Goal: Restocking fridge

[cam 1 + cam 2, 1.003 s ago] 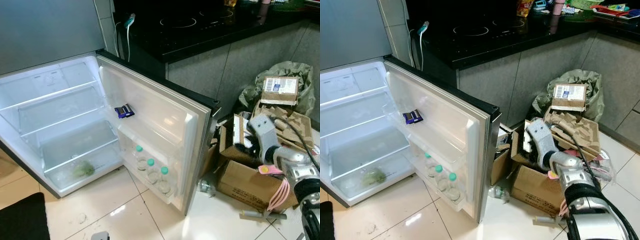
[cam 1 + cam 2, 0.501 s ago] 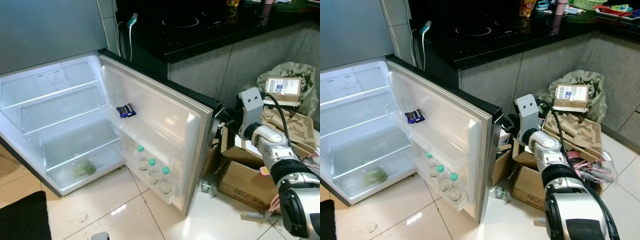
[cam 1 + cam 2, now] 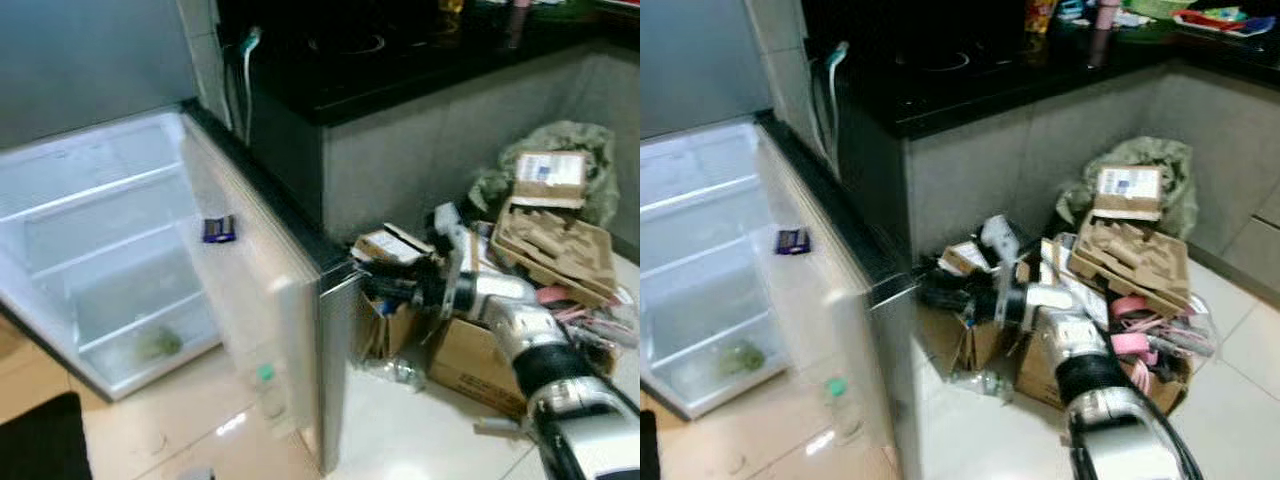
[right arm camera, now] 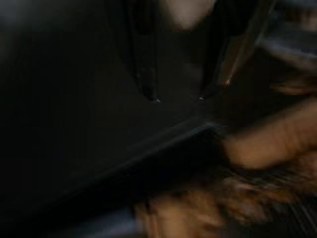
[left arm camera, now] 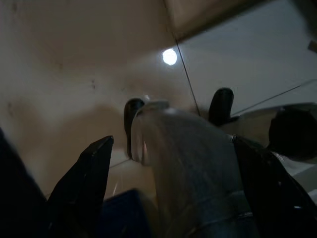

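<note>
Your right gripper (image 3: 940, 292): fingertips at the outer edge of the fridge door (image 3: 265, 300), jaws slightly parted, grasping nothing. Left gripper (image 5: 173, 148): jaws spread wide. Bottle (image 3: 266, 388) on the door shelf.

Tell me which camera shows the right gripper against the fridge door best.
The left eye view: the right gripper reaches the door edge. The right eye view shows the same, blurrier. The right wrist view shows dark fingertips before a dark surface.

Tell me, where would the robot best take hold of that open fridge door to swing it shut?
Probably the fridge door is best taken at its free outer edge, from the grey outside face, farthest from the hinge. The right gripper sits right by that edge; the door's inner side carries shelves and a bottle.
</note>
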`<state>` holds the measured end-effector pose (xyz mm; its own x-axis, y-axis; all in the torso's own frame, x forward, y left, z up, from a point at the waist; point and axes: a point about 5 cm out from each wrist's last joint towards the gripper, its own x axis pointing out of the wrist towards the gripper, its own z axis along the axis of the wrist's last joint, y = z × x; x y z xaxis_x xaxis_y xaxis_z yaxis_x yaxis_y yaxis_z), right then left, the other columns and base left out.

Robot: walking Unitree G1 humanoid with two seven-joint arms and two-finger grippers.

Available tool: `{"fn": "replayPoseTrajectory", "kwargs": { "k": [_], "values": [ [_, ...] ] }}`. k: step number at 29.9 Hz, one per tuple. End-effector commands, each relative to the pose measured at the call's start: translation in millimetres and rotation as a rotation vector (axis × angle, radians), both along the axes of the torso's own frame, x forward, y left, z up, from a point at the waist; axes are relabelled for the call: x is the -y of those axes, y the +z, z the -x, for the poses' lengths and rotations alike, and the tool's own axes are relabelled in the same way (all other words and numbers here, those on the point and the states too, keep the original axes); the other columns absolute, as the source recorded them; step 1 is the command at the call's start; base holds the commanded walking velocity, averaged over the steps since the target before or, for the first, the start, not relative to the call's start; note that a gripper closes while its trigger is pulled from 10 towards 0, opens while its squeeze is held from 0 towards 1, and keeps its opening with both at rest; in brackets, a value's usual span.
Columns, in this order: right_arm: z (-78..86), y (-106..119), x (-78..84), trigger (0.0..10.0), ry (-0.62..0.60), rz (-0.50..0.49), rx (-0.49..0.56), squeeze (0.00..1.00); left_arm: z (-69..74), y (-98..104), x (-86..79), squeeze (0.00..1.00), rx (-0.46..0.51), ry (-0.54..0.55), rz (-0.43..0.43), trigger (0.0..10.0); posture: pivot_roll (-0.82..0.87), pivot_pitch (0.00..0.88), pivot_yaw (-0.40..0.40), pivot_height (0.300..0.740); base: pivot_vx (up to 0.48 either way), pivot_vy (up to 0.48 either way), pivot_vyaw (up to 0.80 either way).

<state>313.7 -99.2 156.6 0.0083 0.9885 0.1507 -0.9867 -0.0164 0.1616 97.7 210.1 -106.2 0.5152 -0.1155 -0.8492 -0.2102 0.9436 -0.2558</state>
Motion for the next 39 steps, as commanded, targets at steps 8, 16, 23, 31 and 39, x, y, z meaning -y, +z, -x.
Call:
{"fn": "replayPoseTrajectory", "kwargs": {
  "k": [8,16,23,31,39],
  "values": [
    [-31.4,-29,20.8,10.0,-0.431,0.187,0.049,0.0,4.6,-1,-1.7,0.0,-0.017,-0.008,-0.004,10.0,-0.07,0.0,-0.019,0.74,0.0,0.0,0.0],
    [-16.4,-90,49.3,10.0,-0.709,0.45,-0.111,0.0,5.9,-1,-0.2,0.0,-0.023,-0.016,-0.002,10.0,-0.08,0.0,-0.017,0.74,0.0,0.0,0.0],
    [34.1,-162,66.1,10.0,-0.759,0.805,-0.285,0.0,2.1,-1,1.4,0.0,-0.017,-0.022,-0.003,10.0,-0.08,0.0,-0.015,0.74,0.0,0.0,0.61],
    [76.3,-203,83.5,10.0,-0.817,1.005,-0.382,0.0,0.3,-1,1.5,0.0,-0.015,-0.03,-0.006,10.0,-0.08,0.0,-0.013,0.74,0.0,0.0,0.71],
    [117.8,-228,108.6,10.0,-0.93,1.148,-0.515,0.0,-1.0,0,1.4,0.0,-0.016,-0.039,-0.013,10.0,-0.09,0.0,-0.011,0.74,0.0,0.0,0.71]
  ]
}}
